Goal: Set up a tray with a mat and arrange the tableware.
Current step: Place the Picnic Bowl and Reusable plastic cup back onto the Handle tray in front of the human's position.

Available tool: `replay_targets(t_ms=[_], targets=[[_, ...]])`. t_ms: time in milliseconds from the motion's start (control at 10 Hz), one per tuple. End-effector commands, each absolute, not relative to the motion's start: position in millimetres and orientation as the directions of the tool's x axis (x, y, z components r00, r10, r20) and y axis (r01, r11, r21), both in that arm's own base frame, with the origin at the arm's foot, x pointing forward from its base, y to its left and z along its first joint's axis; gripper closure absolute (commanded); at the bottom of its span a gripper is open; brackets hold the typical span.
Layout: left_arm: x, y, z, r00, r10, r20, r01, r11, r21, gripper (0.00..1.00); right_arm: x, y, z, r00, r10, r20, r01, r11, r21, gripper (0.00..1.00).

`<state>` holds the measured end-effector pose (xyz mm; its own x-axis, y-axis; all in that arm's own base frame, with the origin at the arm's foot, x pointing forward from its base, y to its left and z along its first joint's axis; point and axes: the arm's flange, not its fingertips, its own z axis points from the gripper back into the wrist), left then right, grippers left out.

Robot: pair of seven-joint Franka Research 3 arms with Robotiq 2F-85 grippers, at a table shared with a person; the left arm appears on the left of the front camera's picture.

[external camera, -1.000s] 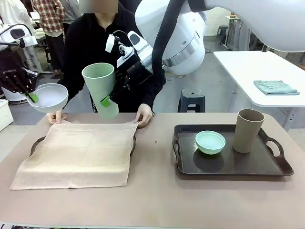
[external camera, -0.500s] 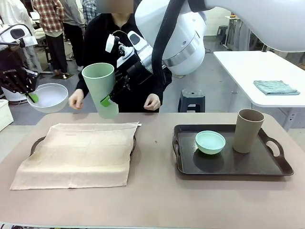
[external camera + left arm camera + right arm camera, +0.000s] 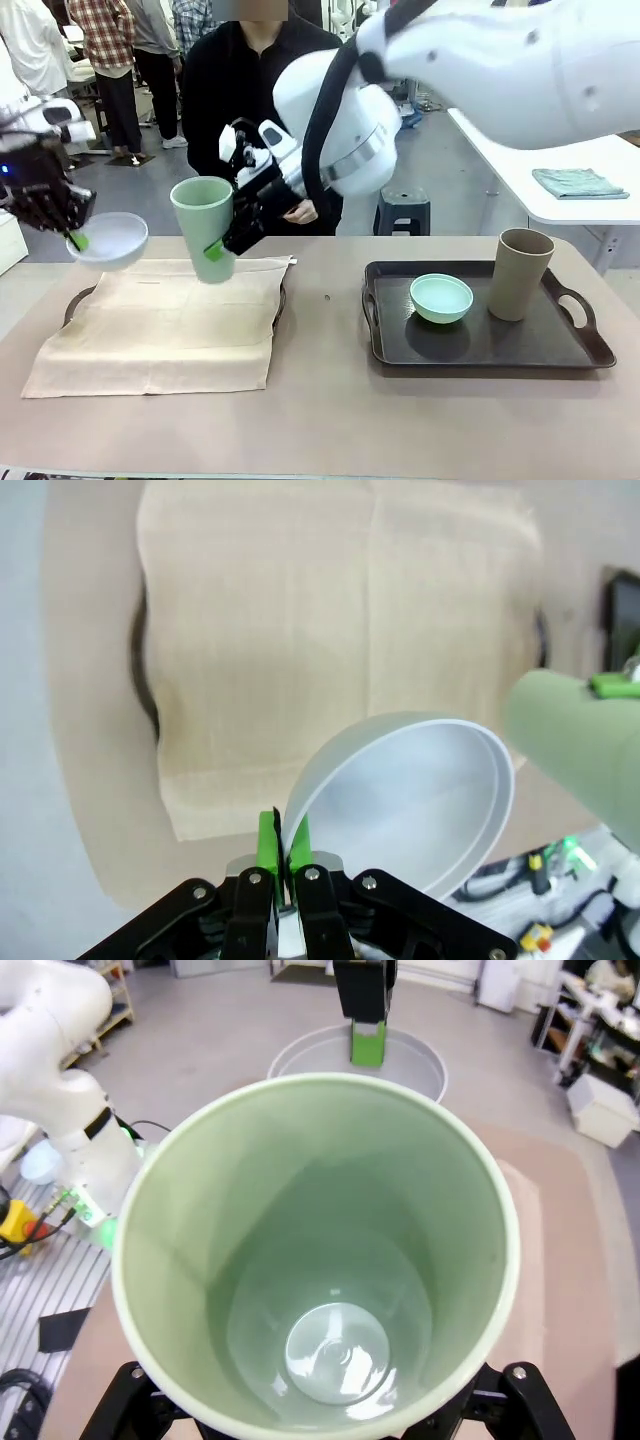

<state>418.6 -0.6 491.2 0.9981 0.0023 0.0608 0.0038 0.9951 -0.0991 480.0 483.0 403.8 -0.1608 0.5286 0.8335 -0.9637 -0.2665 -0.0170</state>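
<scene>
Both arms have dropped toward the mat (image 3: 160, 320) since the earlier frame; we log the left gripper (image 3: 76, 238) pinched shut on the rim of the white bowl (image 3: 108, 242), the right gripper (image 3: 222, 248) clamped wide, low around the pale green cup (image 3: 203, 215), both over the mat's far edge, and judge them light, rigid, slick.

The end effector (image 3: 284, 844) pinches white bowl (image 3: 420, 800) rim over mat (image 3: 330, 630)
</scene>
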Motion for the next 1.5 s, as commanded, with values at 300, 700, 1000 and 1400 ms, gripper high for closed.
replay_targets(t_ms=[300,700,1000,1400], targets=[[426.2,1.5,464.9,1.0,0.007,0.013,-0.006,0.995,-0.1,0.96,488.8,492.5,376.5,-0.136,0.524,0.841,-0.962,-0.273,0.014,0.16],[452.3,-1.9,421.1,0.999,0.03,-0.028,-0.032,0.996,-0.084,0.96,503.3,490.6,338.9,-0.128,0.603,0.788,-0.971,-0.238,0.024,0.16],[457.8,-3.1,401.0,0.999,0.028,-0.022,-0.029,0.996,-0.083,0.96,504.0,496.3,321.3,-0.18,0.627,0.758,-0.965,-0.262,-0.012,0.16],[469.2,-7.4,370.0,1.0,0.029,-0.011,-0.03,0.993,-0.114,0.96,508.3,498.1,306.2,-0.23,0.629,0.742,-0.957,-0.286,-0.055,0.16]])
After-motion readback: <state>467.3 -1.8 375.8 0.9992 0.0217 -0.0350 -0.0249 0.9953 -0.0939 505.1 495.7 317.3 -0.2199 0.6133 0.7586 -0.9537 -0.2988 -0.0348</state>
